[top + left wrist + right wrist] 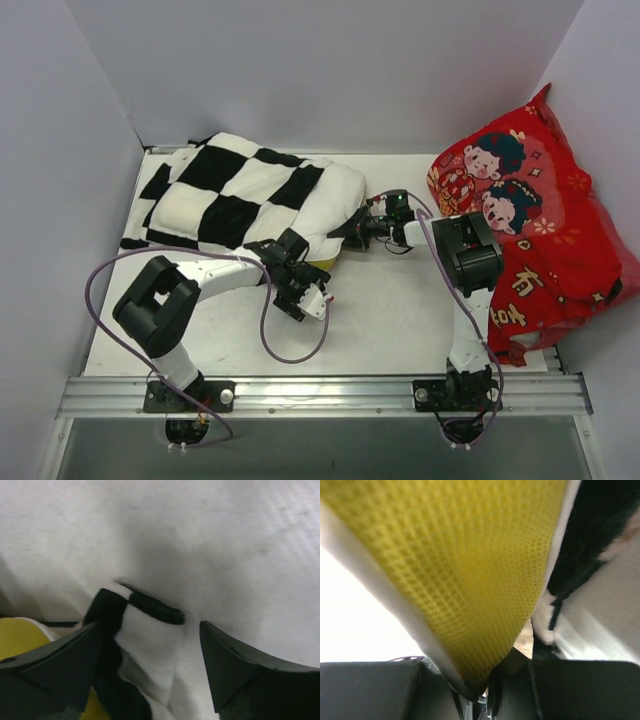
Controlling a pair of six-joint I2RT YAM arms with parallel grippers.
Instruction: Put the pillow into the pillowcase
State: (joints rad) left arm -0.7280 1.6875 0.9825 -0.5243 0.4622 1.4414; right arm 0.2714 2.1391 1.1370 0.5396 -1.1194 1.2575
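Checkerboard pillowcase [230, 190] lies at the far left of the table [400, 320], puffed up rather than flat. Its near-right end is where the pillow [470, 580] shows: a sliver of yellow edge band peeks out beneath the case's hem. The pillow's white right end is out too; the rest of the pillow is under the black-and-white fabric. How far in it sits, I cannot tell.

Right gripper [347, 232] reaches left across the middle of the table to that end of the bundle. Its wrist view is filled with yellow mesh band and a cream border, narrowing down into the fingers, which are pressed together on it. It is pinching the pillow's edge, with the case's black plush just to the right.

Left gripper [151, 624] hangs at the near edge of the bundle, fingers spread wide, gripping nothing. A fold of the case sits between them over bare table, and the yellow band shows at the lower left of its view.

Red cartoon-print cushion [540, 230] leans against the right wall, well apart from the bundle.
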